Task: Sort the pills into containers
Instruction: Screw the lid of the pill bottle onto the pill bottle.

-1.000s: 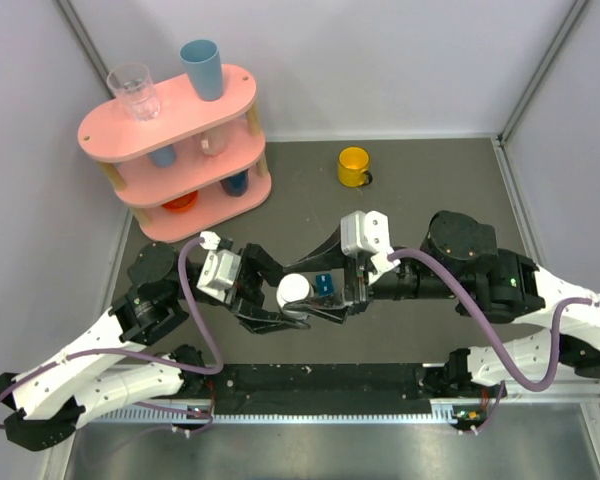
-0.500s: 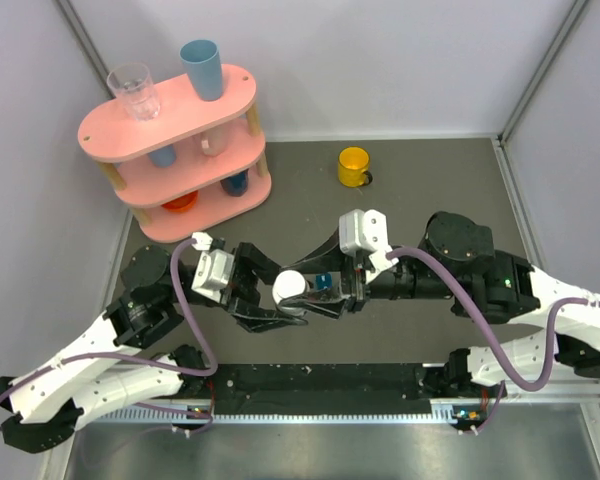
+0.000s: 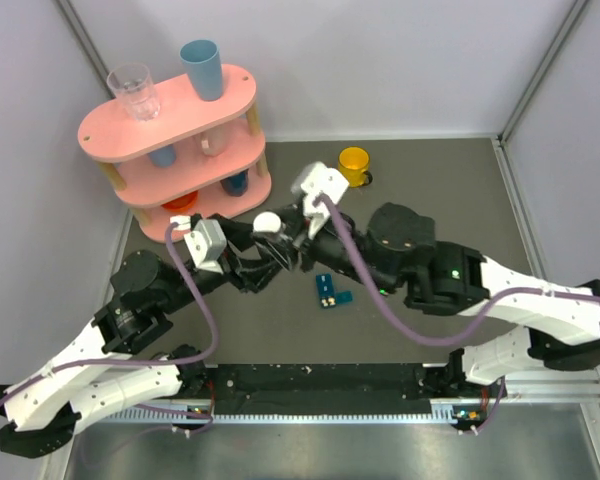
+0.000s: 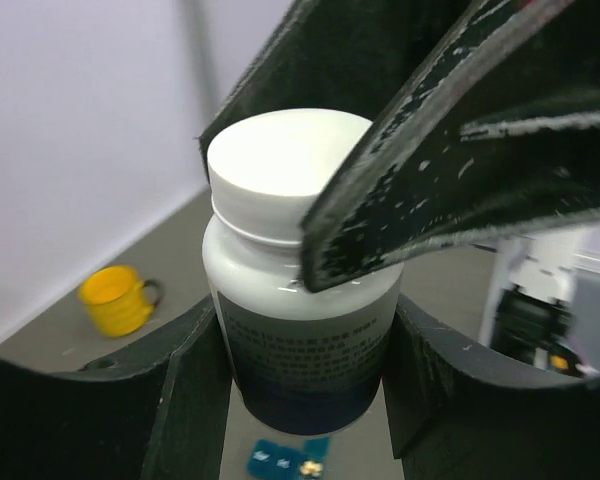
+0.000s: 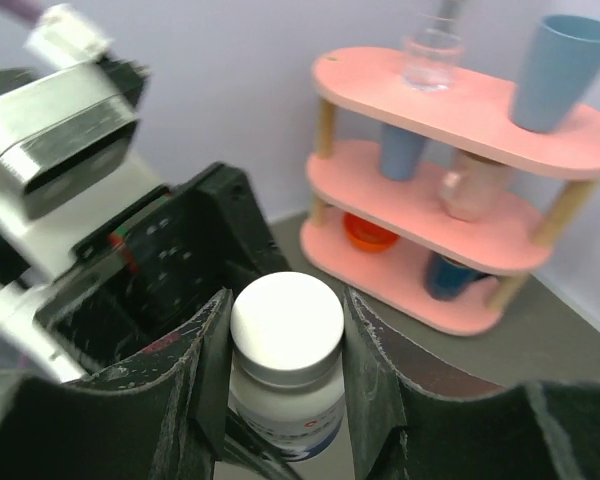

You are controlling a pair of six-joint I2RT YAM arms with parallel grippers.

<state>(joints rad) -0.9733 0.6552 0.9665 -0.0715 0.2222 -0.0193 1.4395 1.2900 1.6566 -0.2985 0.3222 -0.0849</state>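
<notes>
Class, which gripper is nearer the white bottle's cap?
Right. The right gripper closes around the cap; the left gripper clamps the white bottle lower down.

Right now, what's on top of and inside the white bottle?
A white cap on the bottle, right gripper closed around it. Contents hidden: cap on, walls opaque.

Dark table [image 3: 435,190]: pink rack [image 3: 185,122], yellow mug [image 3: 353,165], teal pill box [image 3: 331,290].

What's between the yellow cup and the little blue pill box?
In the top view, the right arm stretches across between the yellow cup and the pill box; nothing else shows there.
</notes>
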